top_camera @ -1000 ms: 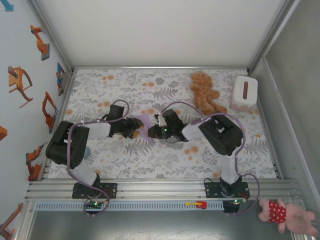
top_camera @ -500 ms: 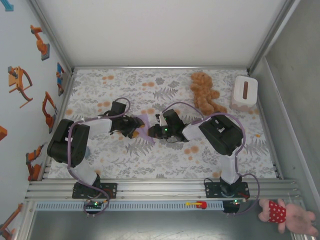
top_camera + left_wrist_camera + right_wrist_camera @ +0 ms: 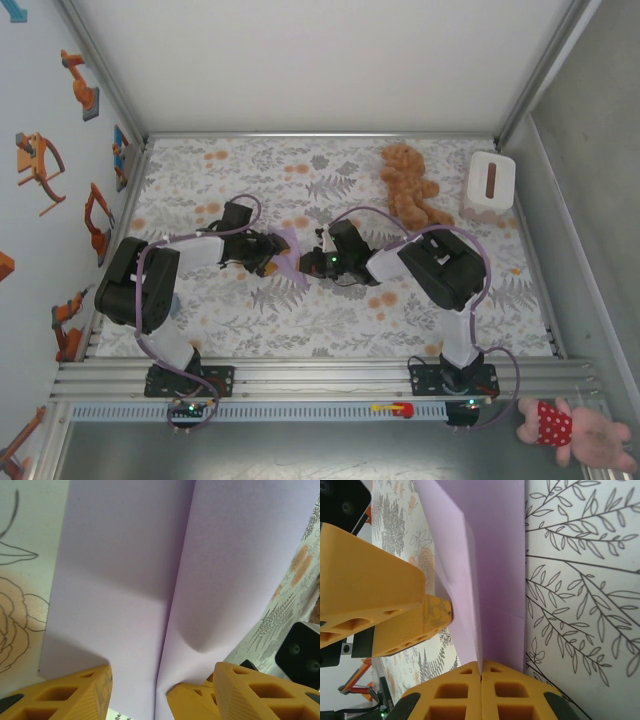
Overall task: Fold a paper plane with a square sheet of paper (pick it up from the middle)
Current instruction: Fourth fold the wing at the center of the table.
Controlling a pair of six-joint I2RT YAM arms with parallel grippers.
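Observation:
The square sheet of paper (image 3: 291,247), lavender and folded with a centre crease, lies on the floral cloth between my two grippers. In the left wrist view the paper (image 3: 125,580) spreads in front of my left gripper (image 3: 162,700), whose yellow fingers (image 3: 75,692) stand wide apart, open, gripping nothing. A fold of the paper (image 3: 495,555) rises from the cloth, and my right gripper (image 3: 481,672) is shut on its near end. From above, the left gripper (image 3: 268,252) and right gripper (image 3: 306,262) nearly face each other across the paper.
A brown teddy bear (image 3: 408,185) lies at the back right, with a white box (image 3: 489,185) beside it near the right wall. A pink plush toy (image 3: 575,432) sits off the table at the front right. Floral cloth (image 3: 330,310) covers the table.
My left gripper has opened wider but stayed in place. My right gripper has pinched fully shut on the fold. The paper has hardly moved.

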